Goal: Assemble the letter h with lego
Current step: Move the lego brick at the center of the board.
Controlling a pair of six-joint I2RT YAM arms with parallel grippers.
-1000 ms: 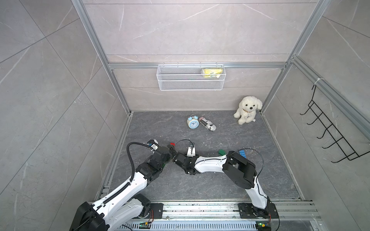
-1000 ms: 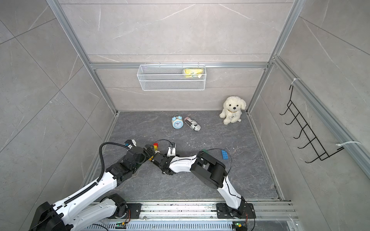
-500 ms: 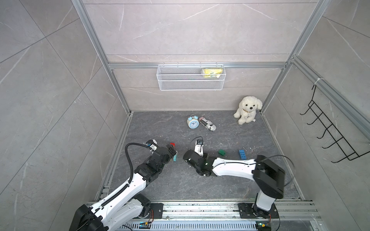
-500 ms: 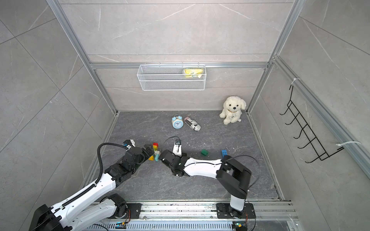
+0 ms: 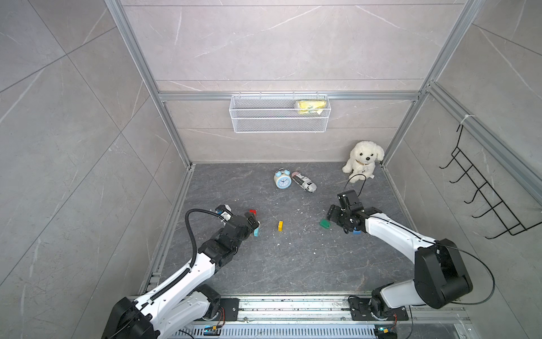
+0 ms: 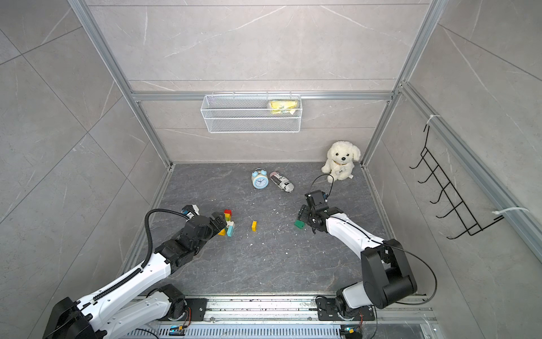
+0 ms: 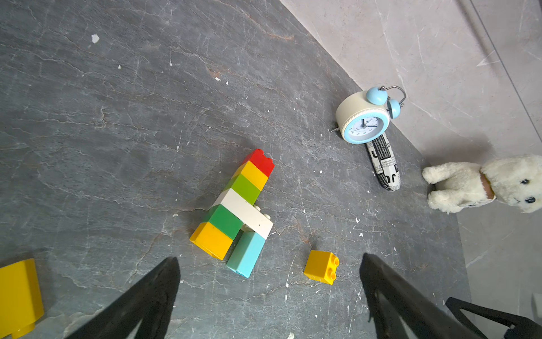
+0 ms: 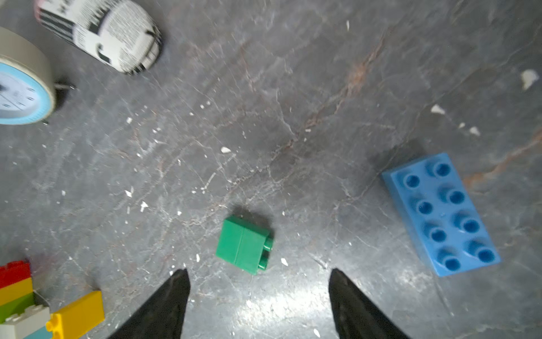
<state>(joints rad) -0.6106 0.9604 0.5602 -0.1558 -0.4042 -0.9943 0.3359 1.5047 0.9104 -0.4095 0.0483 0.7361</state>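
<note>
Both top views look steeply down from high above the front rail [image 5: 293, 305], facing the back wall [image 5: 278, 44], taking in the whole floor [image 5: 293, 264]. Each wrist camera hangs close over that floor; both catch the clock [image 7: 363, 124] and joined bricks [image 7: 243, 211].

Multicoloured lego assembly [image 7: 243, 211] lying flat, yellow brick [image 7: 321, 267] nearby, green brick [image 8: 242, 243] tipped, blue brick [image 8: 440, 214] studs-up

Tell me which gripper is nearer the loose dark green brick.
Right. The right gripper hovers just short of the green brick, jaws open toward it. The left gripper sits far off, by the stacked bricks, jaws open.
</note>
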